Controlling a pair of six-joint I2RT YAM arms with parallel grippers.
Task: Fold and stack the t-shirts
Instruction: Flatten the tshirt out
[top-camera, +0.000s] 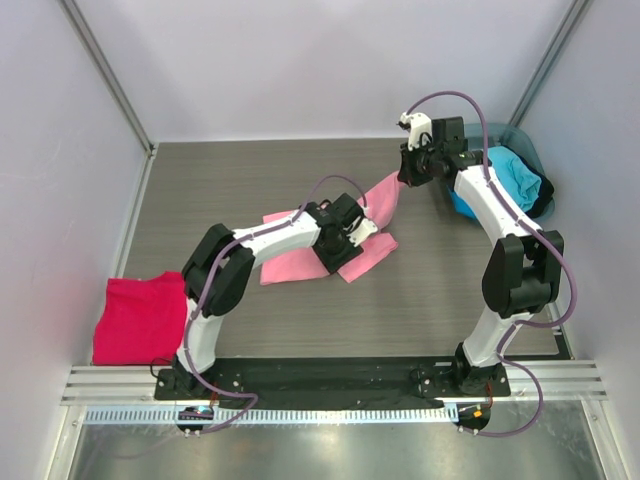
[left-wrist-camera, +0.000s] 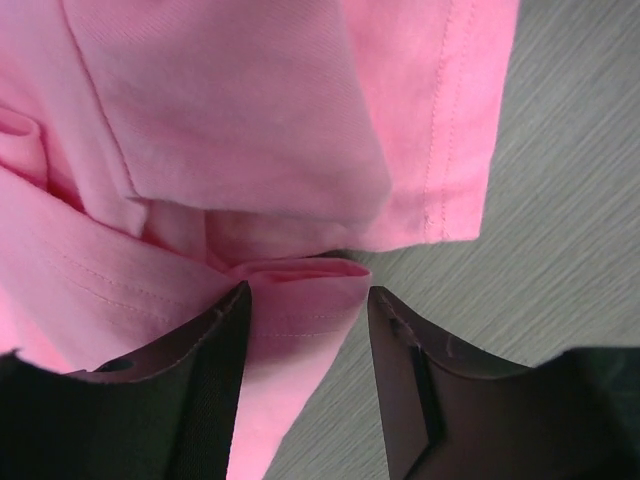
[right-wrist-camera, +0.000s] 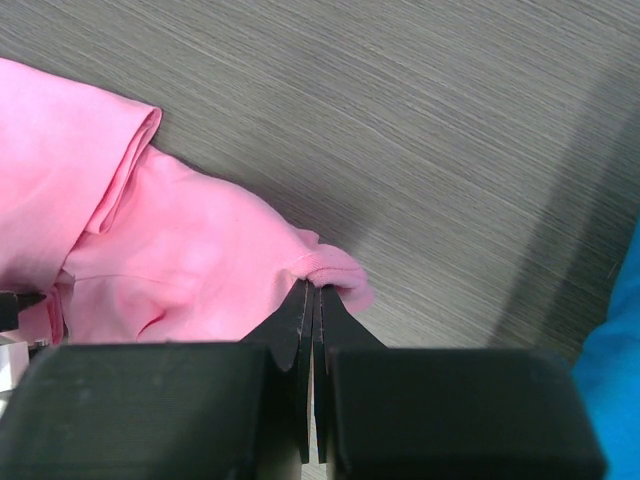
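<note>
The light pink t-shirt (top-camera: 350, 250) lies crumpled at the table's middle, with one end stretched up to the back right. My left gripper (top-camera: 365, 232) is open over its middle; in the left wrist view a folded pink edge (left-wrist-camera: 300, 300) lies between the open fingers (left-wrist-camera: 215, 340). My right gripper (top-camera: 405, 178) is shut on the shirt's far edge (right-wrist-camera: 330, 268) and holds it off the table. The crimson-magenta t-shirt (top-camera: 140, 318) lies flat at the front left. Blue and turquoise t-shirts (top-camera: 512, 178) sit in the tub at the back right.
The grey-teal round tub (top-camera: 527, 143) stands at the back right corner behind my right arm. White walls enclose the grey table (top-camera: 230, 180) on three sides. A metal rail (top-camera: 330, 385) runs along the near edge.
</note>
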